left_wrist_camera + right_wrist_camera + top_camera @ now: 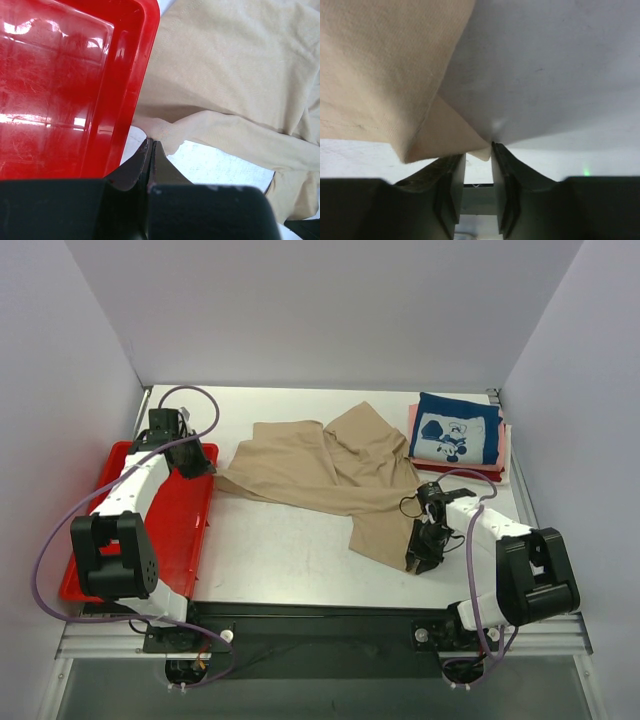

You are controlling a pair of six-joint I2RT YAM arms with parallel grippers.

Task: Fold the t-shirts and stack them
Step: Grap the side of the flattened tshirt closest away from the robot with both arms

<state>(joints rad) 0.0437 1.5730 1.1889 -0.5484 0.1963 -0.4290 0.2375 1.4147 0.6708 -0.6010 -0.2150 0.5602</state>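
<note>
Tan t-shirt (320, 470) lies unfolded and rumpled across mid-desk (280, 555), its left edge beside the red tray (190, 515). Left claw (200, 462) sits over the tray's far right corner. In the left wrist view the jaws are pressed together, and a drawn-out corner of the tan cloth is pinched at the tips. Right claw (422, 552) is at the shirt's near right corner. In the right wrist view its fingers (454, 175) stand apart with a gap visible, and the cloth corner sits between the tips, not clamped. Back right on the desk is a folded stack: navy t-shirt (455, 428) with white cartoon print on top, pink t-shirt (412, 428) edge under it, red t-shirt (458, 471) edge at the bottom.
</note>
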